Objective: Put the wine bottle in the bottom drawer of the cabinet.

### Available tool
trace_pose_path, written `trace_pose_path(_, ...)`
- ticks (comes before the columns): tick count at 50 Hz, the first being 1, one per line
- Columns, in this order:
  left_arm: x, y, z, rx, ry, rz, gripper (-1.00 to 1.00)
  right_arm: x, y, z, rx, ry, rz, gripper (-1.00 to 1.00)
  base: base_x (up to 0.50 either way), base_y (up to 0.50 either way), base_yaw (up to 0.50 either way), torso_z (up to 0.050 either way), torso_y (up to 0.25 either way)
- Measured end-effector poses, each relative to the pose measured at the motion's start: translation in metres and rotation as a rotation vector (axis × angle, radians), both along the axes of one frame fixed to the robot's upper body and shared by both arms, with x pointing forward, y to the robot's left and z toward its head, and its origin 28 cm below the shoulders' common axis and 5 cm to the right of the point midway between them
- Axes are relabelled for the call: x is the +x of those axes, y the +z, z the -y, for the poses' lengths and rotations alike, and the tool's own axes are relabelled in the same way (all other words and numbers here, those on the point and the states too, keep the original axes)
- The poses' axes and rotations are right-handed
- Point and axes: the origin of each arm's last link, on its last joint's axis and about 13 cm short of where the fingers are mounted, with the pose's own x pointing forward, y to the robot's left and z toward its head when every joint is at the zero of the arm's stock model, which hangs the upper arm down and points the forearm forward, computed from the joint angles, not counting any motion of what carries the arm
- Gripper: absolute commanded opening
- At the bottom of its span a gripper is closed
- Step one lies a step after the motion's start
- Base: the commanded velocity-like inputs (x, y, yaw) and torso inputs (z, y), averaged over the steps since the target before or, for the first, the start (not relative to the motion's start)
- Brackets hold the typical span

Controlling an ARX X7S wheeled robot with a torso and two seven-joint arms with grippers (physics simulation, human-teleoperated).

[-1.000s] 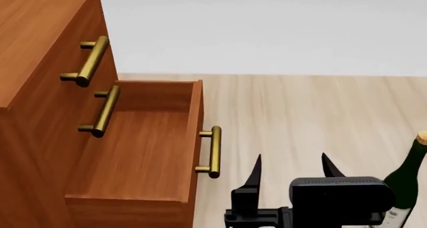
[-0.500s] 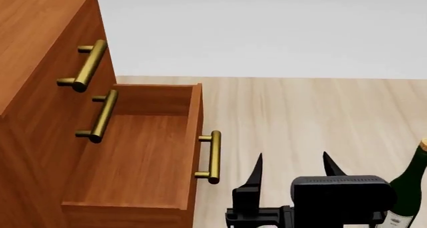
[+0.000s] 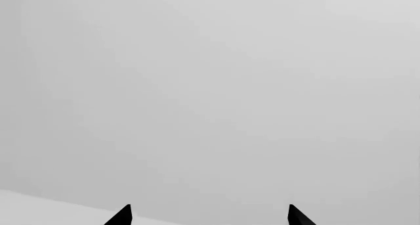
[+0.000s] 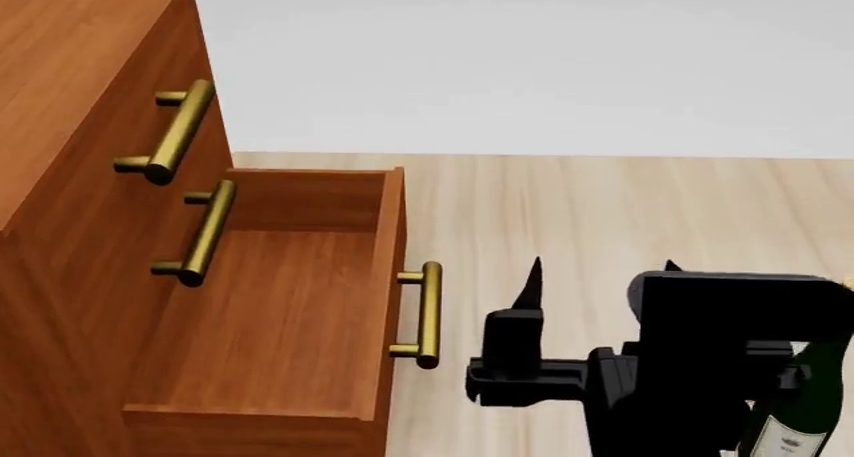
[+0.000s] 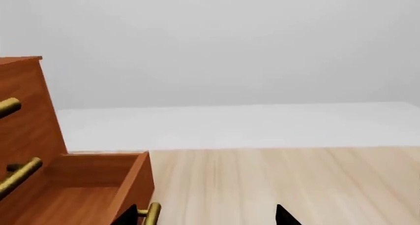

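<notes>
Wine bottle (image 4: 787,417) stands ungrasped beside the wide-open, empty right pincer (image 4: 601,277), while the bottom drawer (image 4: 267,317) gapes ready to receive it.

The cabinet (image 4: 80,127) stands at nine o'clock in the head view, its bottom drawer (image 4: 287,307) pulled out toward three o'clock and open on top. The right gripper (image 4: 594,287) hangs at five o'clock, just beside the drawer's front handle (image 4: 424,315). The wine bottle (image 4: 794,417) stands on the table (image 4: 601,217) behind that gripper's body, at four o'clock.
</notes>
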Motion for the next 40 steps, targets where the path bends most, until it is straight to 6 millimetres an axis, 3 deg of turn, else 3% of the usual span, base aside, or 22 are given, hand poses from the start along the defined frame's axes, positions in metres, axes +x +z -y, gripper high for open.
trace_pose_path(17,-0.001,-0.005,0.001,0.01,-0.007,-0.002,1.0,-0.005,0.041,0.014,-0.01,-0.025,-0.014,1.0,0.0,0.0,0.0,0.0,0.0)
trace_pose_path(40,-0.001,-0.007,0.001,0.011,-0.01,0.002,1.0,-0.022,0.047,0.039,0.009,-0.123,-0.041,1.0,0.0,0.0,0.0,0.0,0.0)
